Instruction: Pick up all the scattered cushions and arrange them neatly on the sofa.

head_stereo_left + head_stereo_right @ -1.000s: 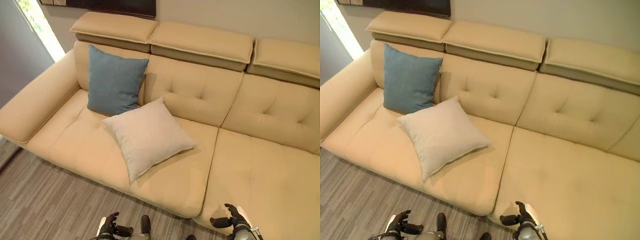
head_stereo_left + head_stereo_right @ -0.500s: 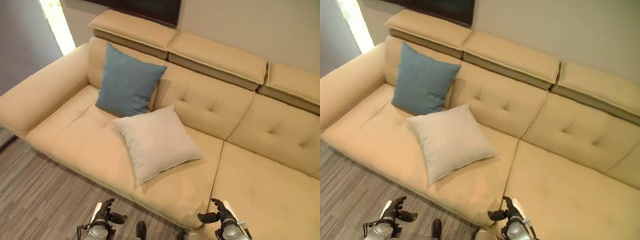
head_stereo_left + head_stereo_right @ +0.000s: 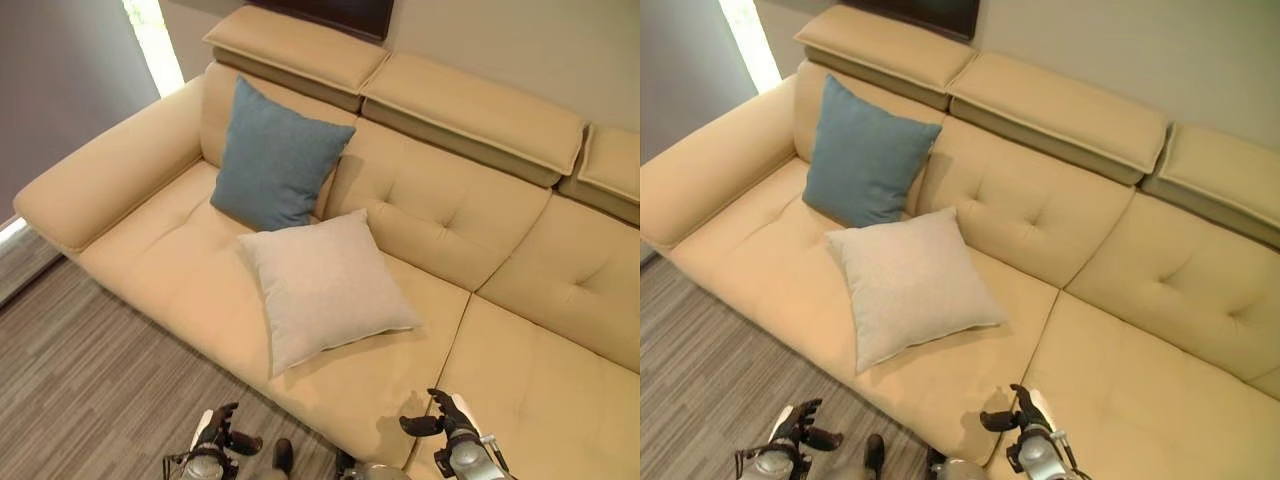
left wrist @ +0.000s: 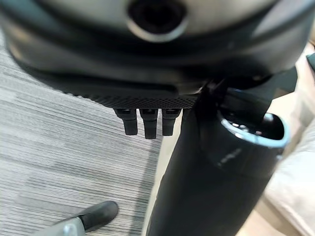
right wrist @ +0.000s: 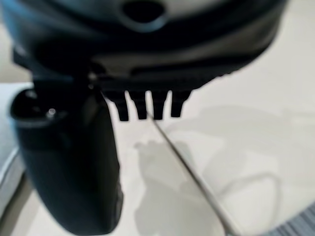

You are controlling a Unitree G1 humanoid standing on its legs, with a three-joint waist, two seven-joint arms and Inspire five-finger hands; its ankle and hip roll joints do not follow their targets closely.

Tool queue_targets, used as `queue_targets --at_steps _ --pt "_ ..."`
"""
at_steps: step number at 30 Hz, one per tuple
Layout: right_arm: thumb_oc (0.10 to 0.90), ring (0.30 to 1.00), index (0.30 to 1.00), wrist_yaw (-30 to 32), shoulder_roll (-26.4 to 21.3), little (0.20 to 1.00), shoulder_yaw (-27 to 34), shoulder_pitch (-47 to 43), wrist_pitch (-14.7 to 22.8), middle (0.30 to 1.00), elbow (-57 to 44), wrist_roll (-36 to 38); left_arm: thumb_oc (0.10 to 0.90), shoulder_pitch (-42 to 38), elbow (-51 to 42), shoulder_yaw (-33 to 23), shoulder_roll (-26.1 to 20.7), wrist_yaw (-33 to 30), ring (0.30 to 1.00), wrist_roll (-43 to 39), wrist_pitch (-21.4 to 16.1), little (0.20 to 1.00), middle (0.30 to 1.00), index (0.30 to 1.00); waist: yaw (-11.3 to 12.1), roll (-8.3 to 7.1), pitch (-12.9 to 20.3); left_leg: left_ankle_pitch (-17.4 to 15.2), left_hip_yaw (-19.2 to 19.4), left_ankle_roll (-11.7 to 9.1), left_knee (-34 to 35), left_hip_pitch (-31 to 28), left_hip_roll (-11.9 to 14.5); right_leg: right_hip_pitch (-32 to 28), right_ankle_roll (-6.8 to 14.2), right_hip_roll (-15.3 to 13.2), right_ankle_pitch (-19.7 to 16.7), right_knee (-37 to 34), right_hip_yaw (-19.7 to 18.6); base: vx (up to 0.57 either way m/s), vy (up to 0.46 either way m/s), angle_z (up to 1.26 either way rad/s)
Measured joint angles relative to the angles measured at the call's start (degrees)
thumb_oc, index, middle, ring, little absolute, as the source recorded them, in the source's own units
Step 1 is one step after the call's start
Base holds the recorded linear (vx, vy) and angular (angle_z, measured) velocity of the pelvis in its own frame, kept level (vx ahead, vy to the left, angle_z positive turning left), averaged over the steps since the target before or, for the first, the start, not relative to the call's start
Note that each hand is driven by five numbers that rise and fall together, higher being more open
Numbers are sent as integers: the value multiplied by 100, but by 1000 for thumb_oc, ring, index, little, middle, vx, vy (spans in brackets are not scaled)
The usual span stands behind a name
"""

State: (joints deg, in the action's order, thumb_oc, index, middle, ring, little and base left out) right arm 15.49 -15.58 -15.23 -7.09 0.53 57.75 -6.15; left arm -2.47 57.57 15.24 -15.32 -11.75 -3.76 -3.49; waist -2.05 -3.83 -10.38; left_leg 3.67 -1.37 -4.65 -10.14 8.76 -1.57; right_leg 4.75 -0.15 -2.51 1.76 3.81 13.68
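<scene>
Ahead of your empty, relaxed left hand (image 3: 222, 432) and right hand (image 3: 445, 418), the blue cushion (image 3: 272, 160) stands propped on the sofa (image 3: 520, 370) while the beige cushion (image 3: 325, 284) lies flat, needing straightening.

A grey striped floor (image 3: 90, 370) fills the lower left of the frame, its fine lines running slantwise. A plain beige wall (image 3: 520, 40) spans the upper right, and a dark panel (image 3: 930, 12) hangs on it at the top edge, left of centre. At the upper left a grey wall (image 3: 60, 70) takes the corner, and just right of it a bright strip of light (image 3: 153, 28) runs down from the top edge.
</scene>
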Motion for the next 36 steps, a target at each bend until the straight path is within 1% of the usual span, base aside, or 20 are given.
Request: queue_targets --at_steps 1,2,3,4,6,7,9,10,11,12,13,14,15,18,20,23,26,27,31,36 --pt "800 900 900 -3 -5 900 -6 -22 3 900 -3 4 800 -8 -35 0 1 1 900 -2 -1 900 900 900 23 -40 -26 -2 172 -7 -298 123 -12 -10 -162 -56 -27 7 -5 59 4 -5" --pt "800 900 900 -2 -7 900 -8 -42 6 900 -16 13 800 -2 -30 0 1 2 900 -4 1 900 900 900 11 -41 -28 -45 255 31 -372 171 13 -13 -212 -66 -20 5 14 163 25 -10" --pt "800 900 900 0 -15 900 -7 -89 13 900 -49 20 800 -4 -31 -2 -1 2 900 -5 1 900 900 900 -3 -70 -45 -251 487 290 -461 228 101 -19 -342 -67 15 2 23 188 46 -1" --pt "800 900 900 1 -19 900 -6 -46 12 900 -88 25 800 -4 -46 -7 -2 4 900 -12 2 900 900 900 -11 -93 -46 -308 561 372 -416 222 181 -33 -355 -63 24 -36 37 194 66 4" --pt "800 900 900 -1 -32 900 -5 38 -1 900 -158 36 800 18 -270 -23 -26 2 900 -75 5 900 900 900 0 -150 -74 -275 518 322 -14 197 401 -30 -366 -33 -18 -107 -5 99 63 5" --pt "800 900 900 -2 -50 900 -7 76 -2 900 -190 44 800 55 -410 -19 -18 2 900 -78 10 900 900 900 1 -168 -94 -229 407 253 217 197 562 -31 -350 18 -88 -110 -1 62 58 -1" --pt "800 900 900 3 -85 900 -4 94 -4 900 -212 54 800 134 -685 -5 -13 4 900 -220 9 900 900 900 3 -196 -125 -123 347 98 488 221 713 -35 -356 52 -105 -117 8 97 125 -8" --pt "800 900 900 8 -117 900 -4 91 -5 900 -212 54 800 135 -740 13 7 4 900 -302 6 900 900 900 14 -198 -134 -96 364 80 552 201 755 -43 -337 52 -113 -115 9 149 205 -19" --pt "800 900 900 8 -167 900 -2 98 -2 900 -253 54 800 184 -843 27 28 5 900 -344 12 900 900 900 -9 -128 -151 -28 384 107 647 131 760 -99 -263 105 -97 -103 -20 108 167 -27" --pt "800 900 900 17 -255 900 8 148 4 900 -282 51 800 218 -900 47 87 9 900 -348 4 900 900 900 -14 60 -136 157 419 113 669 27 837 -171 -165 205 -44 -82 -39 134 223 -15" --pt "800 900 900 40 -225 900 49 178 -8 900 -267 54 800 211 -865 43 88 11 900 -347 11 900 900 900 -29 57 -141 136 427 69 758 -47 848 -208 -99 196 -1 -53 -91 51 114 -5" --pt "800 900 900 55 -205 900 43 229 -10 900 -286 53 800 171 -905 35 69 4 900 -347 17 900 900 900 -18 10 -111 155 437 111 834 -90 766 -167 -66 130 8 -7 -149 64 141 -2" --pt "800 900 900 56 -161 900 15 253 -8 900 -310 51 800 199 -1078 29 -11 -7 900 -349 8 900 900 900 5 -43 -82 134 539 203 943 -160 641 -125 45 -3 63 49 -232 39 85 -12" --pt "800 900 900 52 -49 900 -24 250 5 900 -429 49 800 152 -1165 -60 -146 -36 900 -372 3 900 900 900 97 -48 -77 45 691 347 954 -224 417 -125 243 -217 46 36 -357 29 110 -17" --pt "800 900 900 51 67 900 -54 196 5 900 -427 47 800 140 -1263 -235 -204 -60 900 -606 3 900 900 900 141 -53 -75 23 716 381 955 -228 337 -134 318 -288 11 -19 -398 9 69 -8" --pt "800 900 900 55 161 900 -182 107 5 900 -435 42 800 187 -1542 -533 -152 -177 900 -1173 -36 900 900 900 152 -72 -69 -6 731 425 968 -236 302 -175 376 -304 -38 -125 -446 5 60 -3" --pt "800 900 900 51 209 900 -231 69 6 900 -437 24 800 185 -1609 -565 -119 -276 900 -1582 -151 900 900 900 156 -106 -51 -13 772 436 1036 -338 298 -235 410 -300 -81 -223 -482 9 42 -10" --pt "800 900 900 55 247 900 -232 74 4 900 -436 21 800 187 -1609 -595 -95 -297 900 -1822 -169 900 900 900 152 -168 -12 -15 842 436 1072 -385 307 -243 424 -289 -97 -261 -563 9 49 -28" --pt "800 900 900 58 294 900 -235 184 -2 900 -413 20 800 177 -1616 -648 -48 -404 900 -1996 -228 900 900 900 139 -393 125 -12 1043 434 1169 -405 338 -207 413 -249 -224 -431 -753 -17 37 -25" --pt "800 900 900 97 295 900 -249 387 -27 900 -410 23 800 47 -1731 -645 -22 -594 900 -2089 -255 900 900 900 78 -496 125 -1 1197 449 1258 -375 325 -120 443 -245 -376 -614 -881 -55 18 -19"
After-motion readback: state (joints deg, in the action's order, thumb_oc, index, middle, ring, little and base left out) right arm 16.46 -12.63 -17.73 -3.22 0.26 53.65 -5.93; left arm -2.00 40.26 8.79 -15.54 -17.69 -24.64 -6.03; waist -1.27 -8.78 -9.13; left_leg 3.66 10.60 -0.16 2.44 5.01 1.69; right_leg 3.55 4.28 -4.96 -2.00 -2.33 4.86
